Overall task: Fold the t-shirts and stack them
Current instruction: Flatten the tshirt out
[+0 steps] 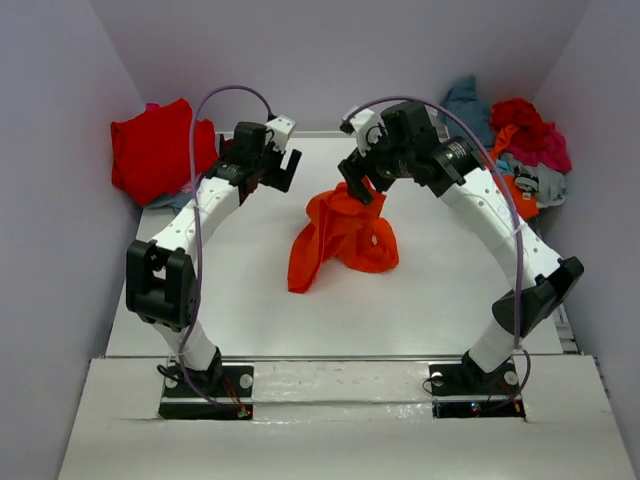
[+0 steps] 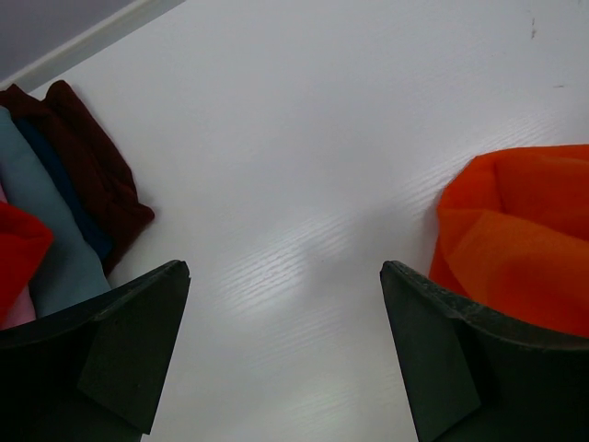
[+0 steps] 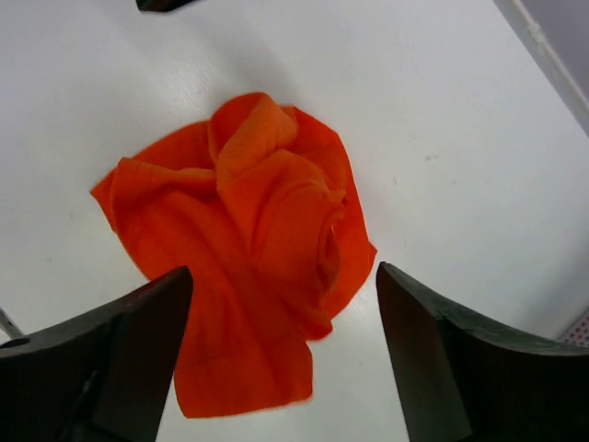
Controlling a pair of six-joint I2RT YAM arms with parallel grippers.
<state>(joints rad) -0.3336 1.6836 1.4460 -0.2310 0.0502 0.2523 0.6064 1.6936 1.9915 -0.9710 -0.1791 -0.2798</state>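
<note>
A bright orange t-shirt [image 1: 340, 240] lies crumpled in a heap at the middle of the white table [image 1: 250, 300]. It also shows in the right wrist view [image 3: 258, 267] and at the right edge of the left wrist view [image 2: 525, 239]. My right gripper [image 1: 362, 187] hovers open and empty high above the heap's far edge; in its wrist view [image 3: 281, 276] the shirt lies below the jaws. My left gripper [image 1: 282, 170] is open and empty over bare table to the shirt's far left [image 2: 281, 272]. A red t-shirt [image 1: 155, 150] tops a folded stack at far left.
The folded stack shows dark red, teal and red cloth in the left wrist view [image 2: 64, 203]. A loose pile of red, magenta, teal and grey shirts [image 1: 520, 145] sits at the far right corner. Grey walls close the table's sides and back.
</note>
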